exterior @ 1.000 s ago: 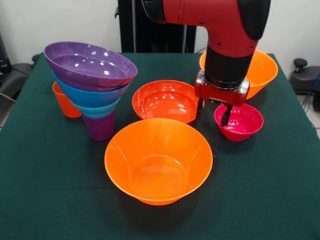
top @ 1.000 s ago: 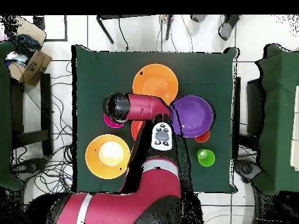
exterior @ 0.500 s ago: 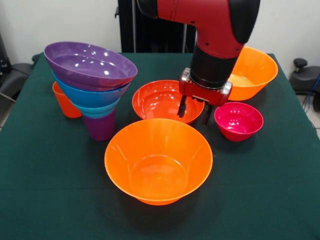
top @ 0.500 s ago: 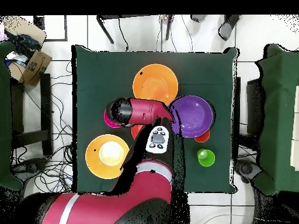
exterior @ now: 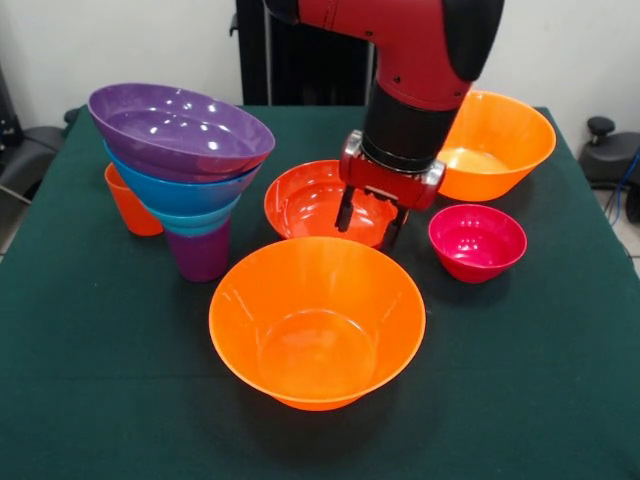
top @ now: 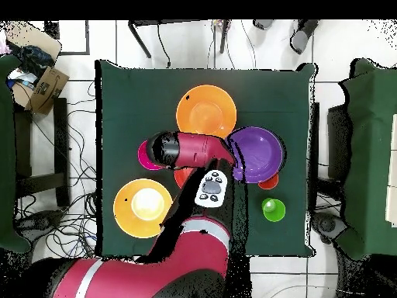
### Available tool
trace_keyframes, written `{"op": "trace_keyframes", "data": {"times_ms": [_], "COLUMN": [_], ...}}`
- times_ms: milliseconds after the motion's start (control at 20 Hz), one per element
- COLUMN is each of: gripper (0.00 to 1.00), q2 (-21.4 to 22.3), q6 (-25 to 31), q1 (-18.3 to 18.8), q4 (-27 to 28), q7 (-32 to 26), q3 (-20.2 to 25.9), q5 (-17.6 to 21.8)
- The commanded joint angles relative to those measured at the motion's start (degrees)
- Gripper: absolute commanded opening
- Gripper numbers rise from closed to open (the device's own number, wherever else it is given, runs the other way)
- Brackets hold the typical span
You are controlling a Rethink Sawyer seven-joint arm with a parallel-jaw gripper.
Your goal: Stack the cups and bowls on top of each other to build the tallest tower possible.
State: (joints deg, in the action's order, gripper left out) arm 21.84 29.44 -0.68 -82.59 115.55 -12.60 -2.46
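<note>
your gripper [exterior: 364, 225] hanging spread apart over the shallow red-orange bowl [exterior: 318, 202], big orange bowl [exterior: 316, 320] up front, magenta bowl [exterior: 477, 242] to the side, purple-topped tower [exterior: 185, 170] with an orange cup [exterior: 130, 203] tucked behind it

A dark green table [exterior: 90, 400] was seen, with a cardboard box [top: 43, 84] and cables [top: 74, 225] on the floor.
</note>
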Motion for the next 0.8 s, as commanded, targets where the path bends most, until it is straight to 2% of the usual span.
{"op": "trace_keyframes", "data": {"times_ms": [50,800], "gripper": [1.00,1.00], "q2": [0.96,-1.08], "q6": [-3.04,-5.73], "q1": [0.44,2.24], "q4": [-3.28,-4.57], "q7": [8.31,7.67], "q3": [3.40,5.17], "q5": [-0.76,-0.92]}}
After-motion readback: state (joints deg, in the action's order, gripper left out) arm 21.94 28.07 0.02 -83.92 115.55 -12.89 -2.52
